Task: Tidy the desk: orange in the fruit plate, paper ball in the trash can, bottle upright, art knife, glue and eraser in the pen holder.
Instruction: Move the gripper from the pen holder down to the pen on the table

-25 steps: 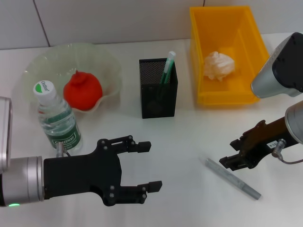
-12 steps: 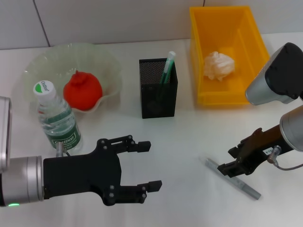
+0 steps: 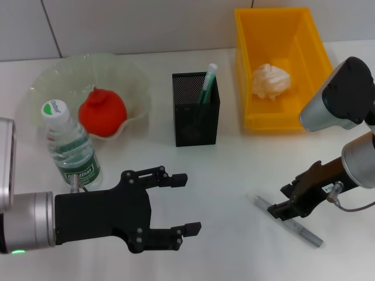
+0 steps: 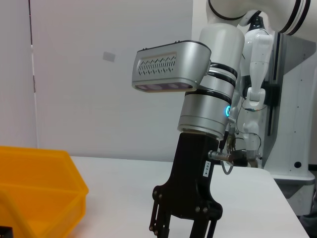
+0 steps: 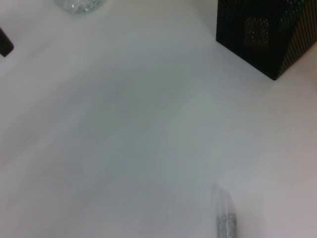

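The grey art knife point(image 3: 288, 222) lies flat on the white desk at the front right, and its end shows as art knife point(image 5: 226, 222). My right gripper point(image 3: 282, 200) hangs low over the knife's far half, open, with one dark finger over it and the other beyond it; it also shows as right gripper point(image 4: 183, 229). My left gripper point(image 3: 180, 204) stands open and empty at the front left. The orange point(image 3: 102, 113) sits in the fruit plate point(image 3: 58, 76). The bottle point(image 3: 71, 147) stands upright. The paper ball point(image 3: 270, 81) lies in the trash can point(image 3: 249, 70). A green-and-white tube point(image 3: 207, 85), perhaps the glue, stands in the pen holder point(image 3: 196, 120). The eraser is out of view.
The pen holder point(image 5: 262, 34) stands behind and left of the knife. The trash can point(image 4: 39, 188) is at the back right against the wall. White desk surface lies between my two grippers.
My right gripper has come down and a little left over the knife's far half. The left arm and all the objects have stayed put.
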`<move>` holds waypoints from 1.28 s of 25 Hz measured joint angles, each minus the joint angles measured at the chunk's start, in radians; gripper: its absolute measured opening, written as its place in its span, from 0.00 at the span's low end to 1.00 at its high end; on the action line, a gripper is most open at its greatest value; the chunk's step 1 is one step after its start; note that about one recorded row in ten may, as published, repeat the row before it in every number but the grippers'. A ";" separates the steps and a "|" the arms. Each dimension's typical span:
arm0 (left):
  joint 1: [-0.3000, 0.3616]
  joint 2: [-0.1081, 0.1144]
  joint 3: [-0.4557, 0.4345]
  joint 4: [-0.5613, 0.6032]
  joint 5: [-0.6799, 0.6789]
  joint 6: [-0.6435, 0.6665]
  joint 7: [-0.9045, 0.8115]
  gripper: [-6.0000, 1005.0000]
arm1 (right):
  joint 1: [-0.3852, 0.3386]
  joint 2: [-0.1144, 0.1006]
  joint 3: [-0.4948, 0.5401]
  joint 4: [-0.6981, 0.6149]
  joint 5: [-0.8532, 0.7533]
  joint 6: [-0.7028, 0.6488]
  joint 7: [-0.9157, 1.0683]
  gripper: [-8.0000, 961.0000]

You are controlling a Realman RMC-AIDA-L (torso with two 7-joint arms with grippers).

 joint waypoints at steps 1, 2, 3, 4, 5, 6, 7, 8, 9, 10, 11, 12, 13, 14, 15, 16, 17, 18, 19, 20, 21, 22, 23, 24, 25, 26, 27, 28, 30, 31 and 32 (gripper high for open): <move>-0.001 0.000 0.000 0.000 0.000 0.000 0.000 0.80 | 0.001 0.000 0.000 0.001 0.000 0.001 0.000 0.53; -0.001 0.000 0.001 0.000 0.000 -0.001 0.000 0.80 | 0.001 0.000 0.000 0.002 0.000 0.004 0.000 0.51; -0.002 0.000 0.001 0.000 0.000 -0.002 0.000 0.80 | 0.001 0.000 0.000 0.002 0.000 0.007 0.000 0.50; -0.002 0.000 0.001 0.000 0.000 -0.002 0.000 0.80 | 0.001 0.000 0.000 0.003 0.000 0.009 0.000 0.49; -0.002 0.000 0.001 0.000 0.000 -0.002 0.000 0.80 | 0.001 -0.001 0.000 0.004 0.000 0.011 0.000 0.47; -0.002 0.000 0.001 0.000 0.000 -0.002 0.000 0.80 | 0.001 -0.001 0.000 0.005 0.000 0.012 0.000 0.46; -0.003 0.000 0.001 0.000 0.000 -0.002 0.000 0.80 | 0.002 -0.001 0.000 0.008 0.000 0.012 0.000 0.45; -0.003 0.000 0.001 0.000 0.000 -0.002 0.000 0.80 | 0.005 -0.002 -0.001 0.013 0.000 0.012 0.000 0.43; -0.004 0.000 0.001 0.000 0.000 -0.003 0.000 0.80 | 0.012 -0.002 -0.001 0.027 0.000 0.012 0.000 0.43; -0.004 0.000 0.001 0.000 0.000 -0.003 0.000 0.80 | 0.012 -0.002 -0.001 0.027 0.000 0.012 0.000 0.43; -0.004 0.000 0.001 0.000 0.000 -0.003 0.000 0.80 | 0.017 -0.002 -0.001 0.036 0.000 0.012 0.000 0.43; -0.004 0.000 0.001 0.000 0.000 -0.003 0.000 0.80 | 0.021 -0.002 -0.001 0.043 0.000 0.012 0.000 0.43; -0.005 0.000 0.001 0.000 0.000 -0.003 0.000 0.80 | 0.025 -0.002 -0.001 0.050 0.000 0.012 0.000 0.43; -0.005 0.000 0.000 0.000 0.000 -0.003 0.000 0.80 | 0.028 -0.002 -0.002 0.054 0.000 0.012 0.000 0.43; -0.005 0.000 0.000 0.000 0.000 -0.003 0.000 0.80 | 0.031 -0.002 -0.002 0.060 0.000 0.014 0.000 0.43; -0.005 0.000 0.000 0.000 0.000 -0.003 0.000 0.80 | 0.033 -0.002 -0.002 0.062 0.000 0.016 0.000 0.43; -0.005 0.000 -0.001 0.000 0.000 -0.003 0.000 0.80 | 0.035 -0.002 -0.002 0.065 0.000 0.019 0.000 0.43; -0.005 0.000 -0.001 0.000 0.000 -0.003 0.000 0.80 | 0.035 -0.002 -0.002 0.067 0.000 0.021 0.000 0.43; -0.005 0.000 -0.001 0.000 0.000 -0.003 0.000 0.80 | 0.036 -0.002 -0.002 0.068 0.000 0.024 0.000 0.43; -0.005 0.000 -0.001 0.000 0.000 -0.003 0.000 0.80 | 0.036 -0.002 -0.002 0.071 0.000 0.026 0.000 0.43; -0.006 0.000 -0.001 0.000 0.000 -0.003 0.000 0.80 | 0.038 -0.002 -0.002 0.075 0.000 0.027 0.000 0.43; -0.005 0.000 -0.001 0.000 0.000 -0.003 0.000 0.80 | 0.040 -0.002 -0.002 0.080 0.000 0.029 0.000 0.43; -0.006 0.000 -0.002 0.000 0.000 -0.003 0.000 0.80 | 0.044 -0.002 -0.002 0.087 0.000 0.030 0.000 0.43; -0.005 0.000 -0.002 0.000 0.000 -0.003 0.000 0.80 | 0.050 -0.002 -0.002 0.098 0.000 0.031 0.000 0.43; -0.005 0.000 -0.002 0.000 0.000 -0.003 0.000 0.80 | 0.050 -0.002 -0.002 0.098 0.000 0.031 0.000 0.43; -0.005 0.000 -0.002 0.000 0.001 -0.003 0.000 0.80 | 0.051 -0.002 -0.005 0.101 0.000 0.033 0.000 0.43; -0.005 -0.001 -0.002 0.000 0.001 -0.003 0.000 0.80 | 0.052 -0.002 -0.009 0.103 0.000 0.036 0.000 0.43; -0.005 -0.001 -0.001 0.000 0.001 -0.003 0.000 0.80 | 0.052 -0.002 -0.013 0.104 0.000 0.039 0.000 0.43; -0.006 -0.001 0.000 0.000 0.001 -0.003 0.001 0.80 | 0.053 -0.002 -0.021 0.104 0.000 0.045 0.000 0.43; -0.006 -0.001 0.000 0.000 0.001 -0.003 0.001 0.80 | 0.053 -0.002 -0.024 0.105 0.000 0.047 0.000 0.43; -0.007 -0.001 0.001 0.000 0.001 -0.003 0.001 0.80 | 0.053 -0.002 -0.029 0.106 -0.001 0.049 0.000 0.43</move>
